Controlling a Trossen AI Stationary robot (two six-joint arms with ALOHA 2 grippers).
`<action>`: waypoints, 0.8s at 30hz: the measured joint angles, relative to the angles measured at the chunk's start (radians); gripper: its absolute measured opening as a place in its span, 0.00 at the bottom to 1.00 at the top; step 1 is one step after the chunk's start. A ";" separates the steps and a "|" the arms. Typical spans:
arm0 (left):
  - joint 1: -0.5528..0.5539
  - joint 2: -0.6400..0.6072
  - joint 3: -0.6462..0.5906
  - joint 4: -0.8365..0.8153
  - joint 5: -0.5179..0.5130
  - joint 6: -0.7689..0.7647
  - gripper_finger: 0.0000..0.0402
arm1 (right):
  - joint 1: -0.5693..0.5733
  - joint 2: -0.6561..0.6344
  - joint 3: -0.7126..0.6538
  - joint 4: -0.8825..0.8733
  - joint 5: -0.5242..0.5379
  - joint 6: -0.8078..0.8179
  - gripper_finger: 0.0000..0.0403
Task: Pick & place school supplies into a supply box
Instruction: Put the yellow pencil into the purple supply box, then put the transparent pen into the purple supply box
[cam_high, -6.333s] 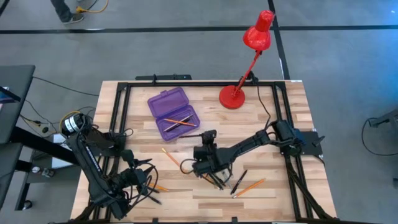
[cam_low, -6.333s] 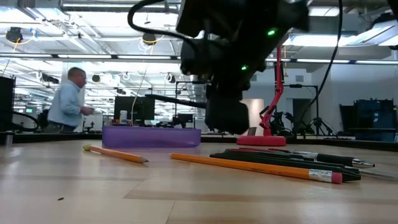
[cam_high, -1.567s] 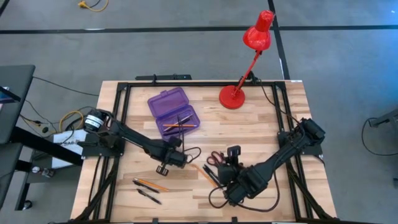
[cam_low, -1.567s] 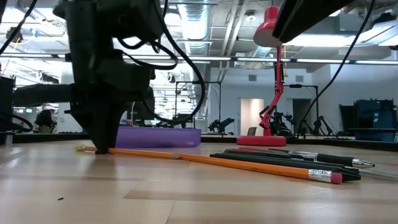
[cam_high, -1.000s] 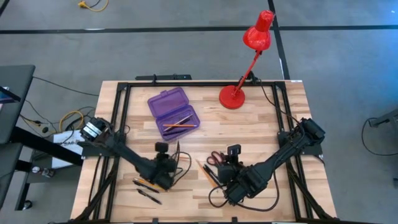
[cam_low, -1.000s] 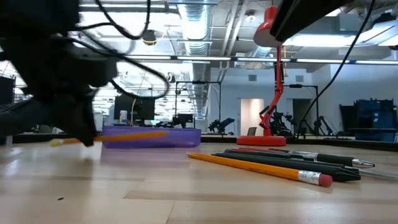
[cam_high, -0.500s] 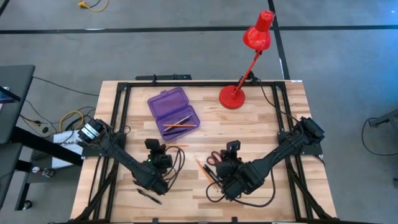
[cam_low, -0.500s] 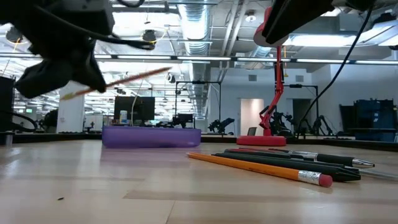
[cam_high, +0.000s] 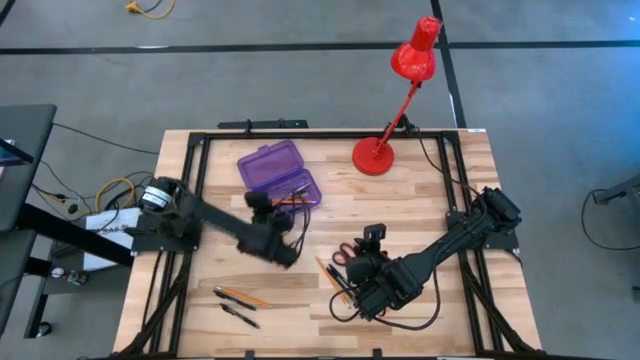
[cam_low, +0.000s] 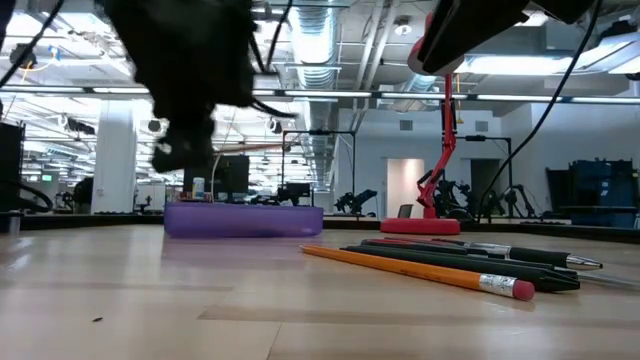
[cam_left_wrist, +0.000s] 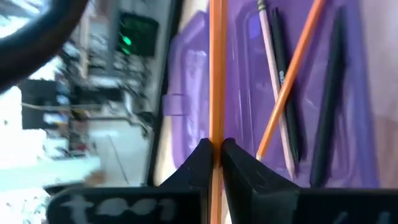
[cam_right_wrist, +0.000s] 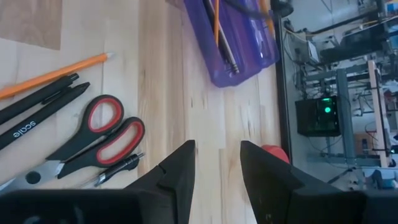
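The purple supply box (cam_high: 281, 180) lies open at the table's far left, with pencils and pens in its tray (cam_left_wrist: 298, 93). My left gripper (cam_left_wrist: 214, 149) hovers at the box's near side (cam_high: 283, 216), shut on an orange pencil (cam_left_wrist: 216, 74). My right gripper (cam_right_wrist: 217, 165) stands open above the table's near middle (cam_high: 365, 268). Red-handled scissors (cam_right_wrist: 93, 140), black pens (cam_right_wrist: 37, 102) and another pencil (cam_right_wrist: 56, 74) lie flat on the wood just ahead of it. One more pencil (cam_high: 243, 296) and two pens (cam_high: 235, 315) lie near the front left. My left gripper pinches the orange pencil's shaft (cam_left_wrist: 216, 134) between its two fingers. The pencil runs across the fingers and sticks out to either side of them over the open box. It is lifted clear of the table.
A red desk lamp (cam_high: 400, 90) stands at the far right, its base (cam_high: 373, 157) on the table. Black rails (cam_high: 190, 200) frame the tabletop. Bare wood lies between the box and the scissors. The low view shows a pencil (cam_low: 420, 270) and pens (cam_low: 470, 255) close by.
My left gripper has moved from the table's near left and swung toward the far edge, up to the supply box, turning as it went. The orange pencil is now pinched in it and is lifted clear of the table. My right gripper has risen, shifted sideways and opened wider.
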 joint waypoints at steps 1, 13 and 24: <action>0.033 0.000 0.000 0.044 0.020 0.050 0.01 | 0.000 0.000 0.000 0.000 0.004 0.000 0.30; 0.260 -0.001 0.001 0.306 0.179 0.338 0.05 | -0.006 0.000 0.000 -0.007 0.010 0.000 0.30; 0.255 -0.001 0.001 0.302 0.179 0.388 0.21 | -0.041 0.000 0.000 -0.012 0.012 0.000 0.30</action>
